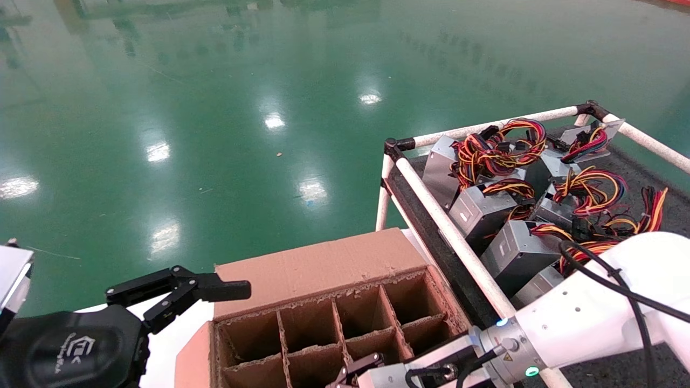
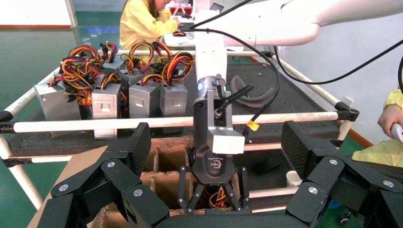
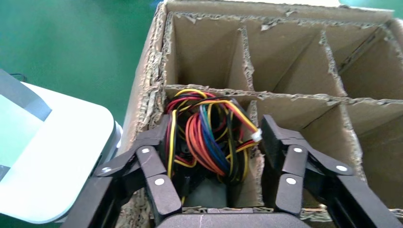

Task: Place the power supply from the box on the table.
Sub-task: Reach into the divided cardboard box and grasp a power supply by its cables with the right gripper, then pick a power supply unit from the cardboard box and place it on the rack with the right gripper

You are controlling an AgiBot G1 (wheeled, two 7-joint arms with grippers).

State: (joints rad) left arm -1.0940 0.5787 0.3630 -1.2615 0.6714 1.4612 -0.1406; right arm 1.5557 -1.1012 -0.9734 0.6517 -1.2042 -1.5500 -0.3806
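The box [image 1: 318,267] stands open at my front, its dividers forming square cells. In one near cell [image 3: 204,52] sits a power supply [image 3: 204,192], grey, under a coil of red, yellow, orange and blue wires [image 3: 209,137]. My right gripper [image 3: 216,130] is open and lowered over that cell, one finger beside the wires and the other past the frayed divider. The left wrist view shows it [image 2: 211,190] reaching down with wires between its fingers. My left gripper [image 1: 183,293] hangs open beside the box, holding nothing. The table [image 1: 641,170] lies to the right.
Several power supplies [image 1: 517,253] with wire bundles lie on the table behind its white rail [image 1: 458,242]. A person in yellow [image 2: 142,23] stands beyond the table. A white panel [image 3: 52,152] adjoins the box. Green floor [image 1: 215,108] lies ahead.
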